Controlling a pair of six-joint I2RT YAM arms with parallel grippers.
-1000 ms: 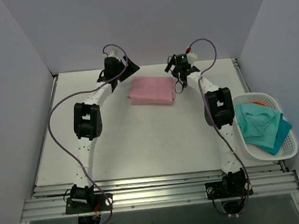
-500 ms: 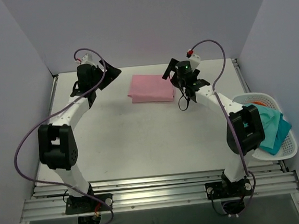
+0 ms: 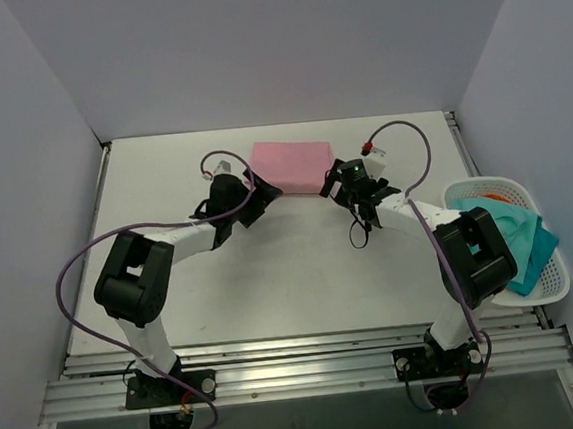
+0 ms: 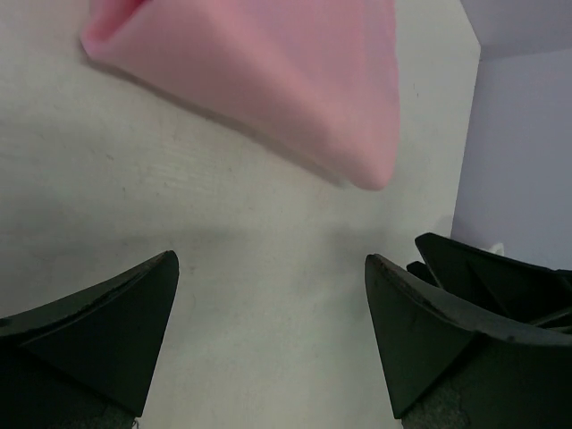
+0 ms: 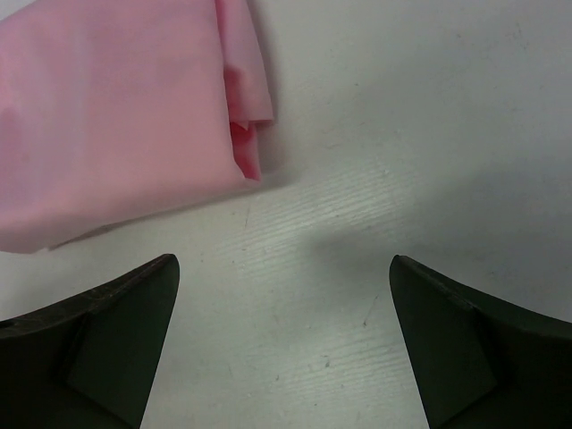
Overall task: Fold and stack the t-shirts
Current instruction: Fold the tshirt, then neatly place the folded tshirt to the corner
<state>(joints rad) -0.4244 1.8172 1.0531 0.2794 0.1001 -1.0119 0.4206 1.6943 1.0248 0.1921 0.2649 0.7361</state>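
Observation:
A light pink t-shirt (image 3: pixel 291 165), folded into a small rectangle, lies on the white table at the back centre. My left gripper (image 3: pixel 262 199) is open and empty, just in front of the shirt's near left corner. My right gripper (image 3: pixel 335 182) is open and empty, just off the shirt's near right corner. The left wrist view shows the shirt's corner (image 4: pixel 268 80) beyond the open fingers (image 4: pixel 98 331). The right wrist view shows the shirt's folded edge (image 5: pixel 125 116) beyond the open fingers (image 5: pixel 465 340).
A white basket (image 3: pixel 556 289) at the table's right edge holds teal cloth (image 3: pixel 499 236) with something orange behind it. Grey walls close in the table at the back and sides. Purple cables loop from both arms.
Both arms have drawn back towards me, from beside the shirt to just above the table at its near corners. The pink shirt now lies a little farther back.

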